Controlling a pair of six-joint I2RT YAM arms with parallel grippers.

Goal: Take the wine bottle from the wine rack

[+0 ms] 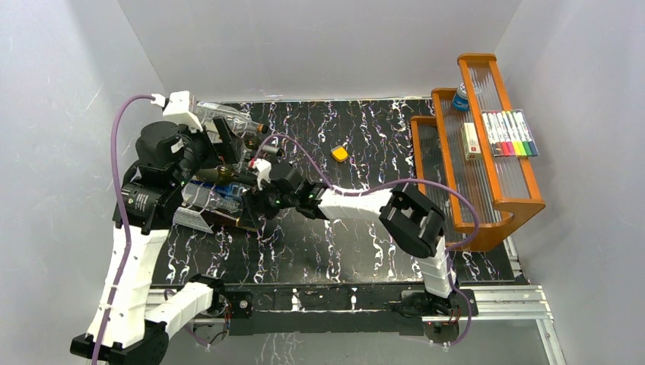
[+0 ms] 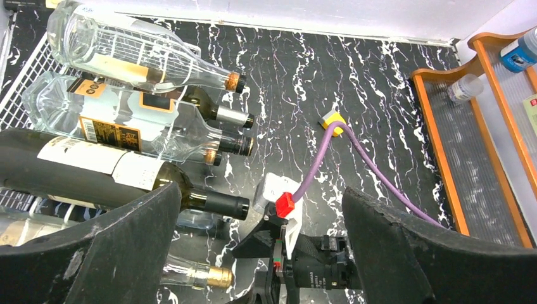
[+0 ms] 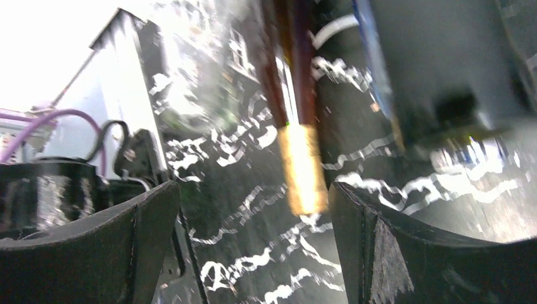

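Viewing order: left to right across the bench (image 1: 365, 251).
Wine rack (image 2: 23, 63): far left; white wire grid, mostly hidden under the left arm in the top view and cut off by the frame edge in the left wrist view.
Clear bottles (image 2: 126, 54): lying on the rack, necks pointing right; labels only partly readable.
Dark bottle (image 2: 95, 168): white label, black-capped neck, lying below the clear ones; its base is out of frame.
Wine bottle (image 2: 212, 275): gold-foil neck at the near end of the row, lying beside the other bottles; body covered by the left finger, so its contact with the rack cannot be made out.
Left hand (image 2: 259, 253): fingers spread wide, holding nothing, above the bottle necks.
Right hand (image 3: 253, 247): fingers spread, the gold-foil neck (image 3: 303, 168) in the gap between them; picture heavily blurred, no contact visible.
Right hand, top view (image 1: 255, 199): just beside the rack's right edge, fingertips hidden among the bottles.
Purple cable (image 2: 354, 158): runs from the right wrist, crossing in front of the yellow block.
Yellow block (image 1: 340, 153): alone mid-bench.
Orange shelf (image 1: 517, 205): far right, carrying markers (image 1: 511, 133) and a blue-capped bottle (image 1: 461, 96).
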